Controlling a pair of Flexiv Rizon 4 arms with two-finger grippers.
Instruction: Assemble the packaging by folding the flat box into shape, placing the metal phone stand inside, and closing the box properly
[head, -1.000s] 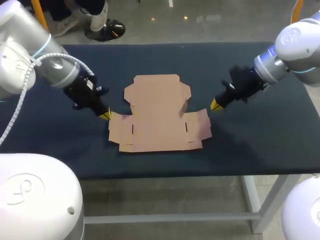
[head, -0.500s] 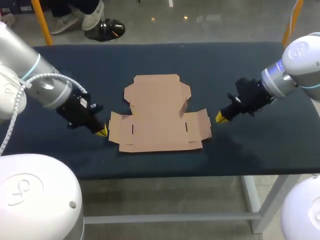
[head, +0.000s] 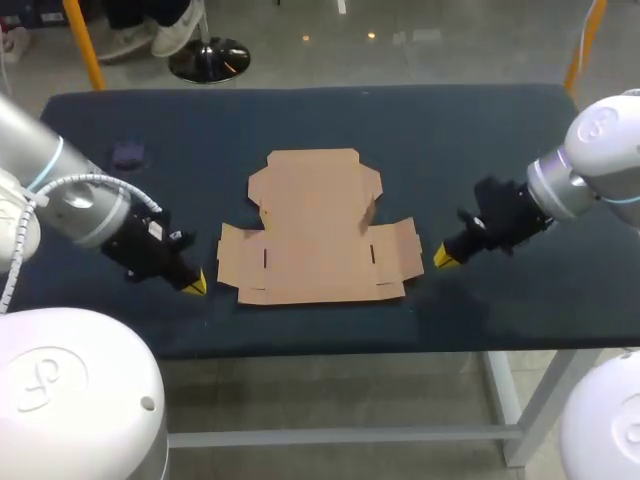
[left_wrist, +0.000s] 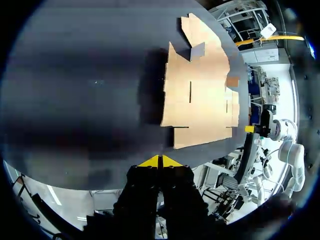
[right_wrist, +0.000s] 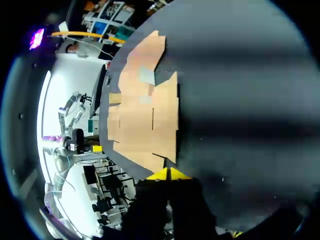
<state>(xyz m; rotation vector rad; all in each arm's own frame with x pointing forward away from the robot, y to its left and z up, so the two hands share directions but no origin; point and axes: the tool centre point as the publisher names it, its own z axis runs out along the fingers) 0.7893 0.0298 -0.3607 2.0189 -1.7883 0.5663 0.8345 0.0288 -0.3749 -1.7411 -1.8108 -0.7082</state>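
The flat brown cardboard box lies unfolded in the middle of the dark table. My left gripper is shut and empty, low over the table just off the box's front left corner. My right gripper is shut and empty, a short way off the box's right flap. In the left wrist view the flat box lies ahead of my shut left gripper. The right wrist view has the flat box ahead of my shut right gripper. A small dark object, possibly the phone stand, sits at the far left.
The table's front edge runs close behind both grippers. Bare cloth lies to the left and right of the box and beyond it.
Both arms have drawn back from the box toward the table's front edge, the left gripper down and left, the right one down and right. The dark object at far left has come into view.
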